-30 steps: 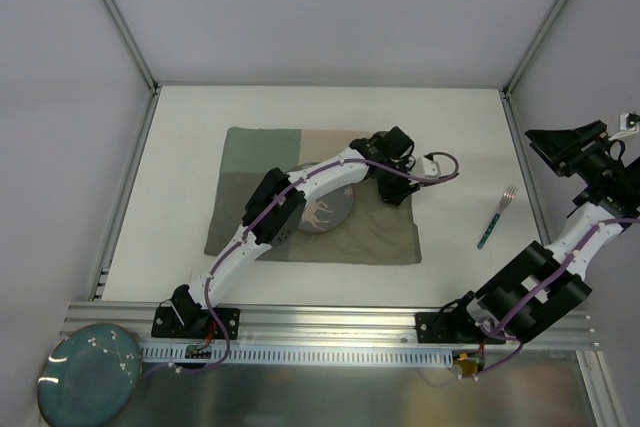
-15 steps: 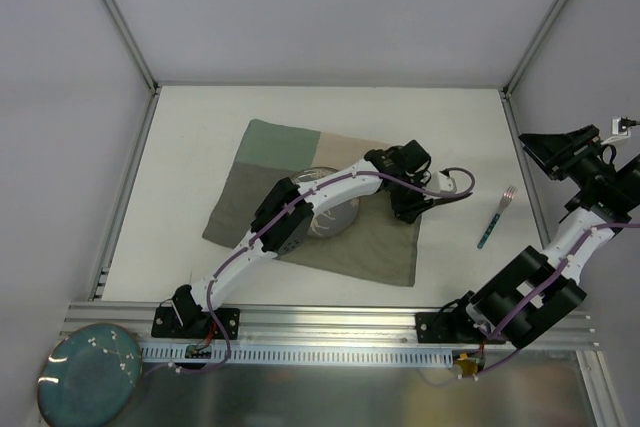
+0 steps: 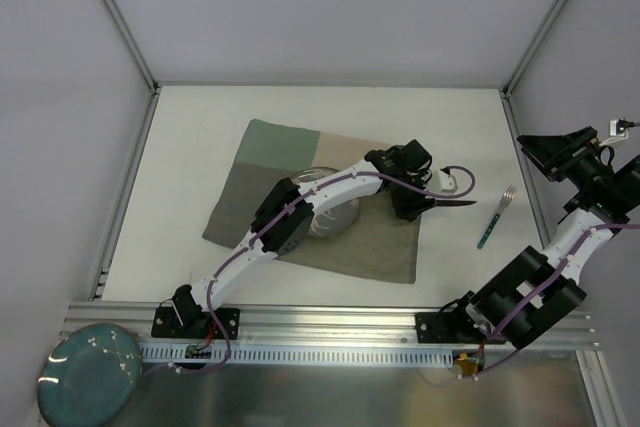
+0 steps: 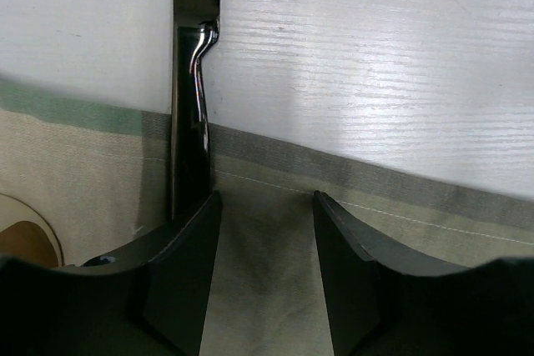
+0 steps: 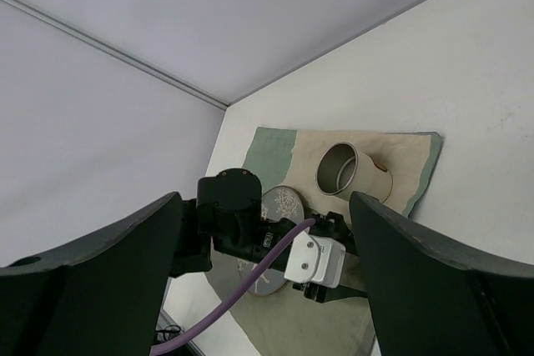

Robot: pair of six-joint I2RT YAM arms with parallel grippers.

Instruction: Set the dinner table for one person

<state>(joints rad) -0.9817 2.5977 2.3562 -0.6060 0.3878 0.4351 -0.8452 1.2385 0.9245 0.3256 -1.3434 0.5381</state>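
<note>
A dark utensil is laid across the mat edge onto the table, just outside the parted gripper.

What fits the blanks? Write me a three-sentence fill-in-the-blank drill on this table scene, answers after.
1. The teal-handled metal fork lies on the matte-white tabletop, on the ___ side of the green-and-beige patchwork cloth mat.
2. The left gripper is open; the dark-handled metal knife beside it crosses the mat's edge onto the ___.
3. The right gripper stands open, holding ___.
Answers: right; tabletop; nothing.
</note>
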